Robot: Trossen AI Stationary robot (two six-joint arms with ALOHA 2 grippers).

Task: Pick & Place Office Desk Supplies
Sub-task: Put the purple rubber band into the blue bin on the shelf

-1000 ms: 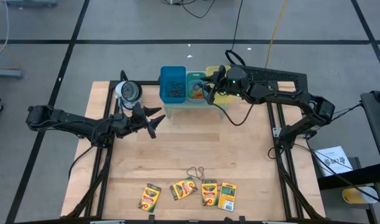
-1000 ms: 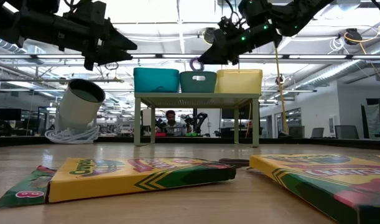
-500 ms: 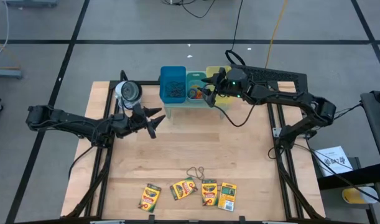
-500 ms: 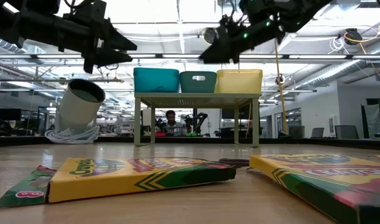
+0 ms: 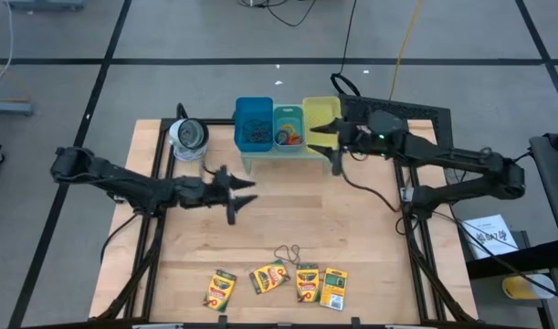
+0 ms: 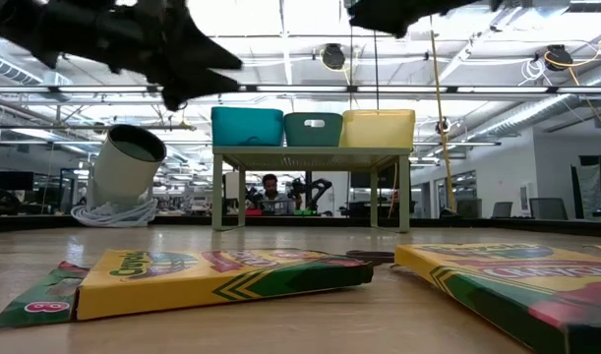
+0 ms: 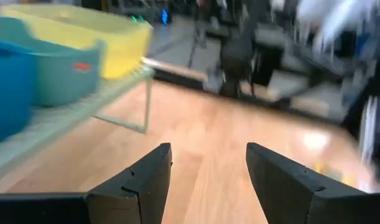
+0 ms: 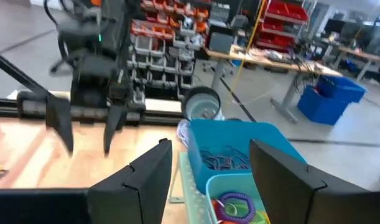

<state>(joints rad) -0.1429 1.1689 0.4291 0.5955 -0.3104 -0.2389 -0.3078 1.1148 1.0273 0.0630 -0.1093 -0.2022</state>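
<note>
Your bands [image 5: 288, 138] sit in the teal bin [image 5: 289, 116]; four crayon boxes [image 5: 278, 283] remain at the bench's [image 5: 352, 238] near edge. Both tools, left [image 5: 245, 196] and right [image 5: 317, 135], are half open, empty.

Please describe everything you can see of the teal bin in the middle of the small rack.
The teal bin is a small open-topped plastic container with a thick rim, as it looks. It stands upright on a pale green rack, between a blue bin and a yellow bin, close against both. Inside lie coloured ring bands, purple and green among them. The low view shows a small cut-out in its front wall. No gripper touches it.
</note>
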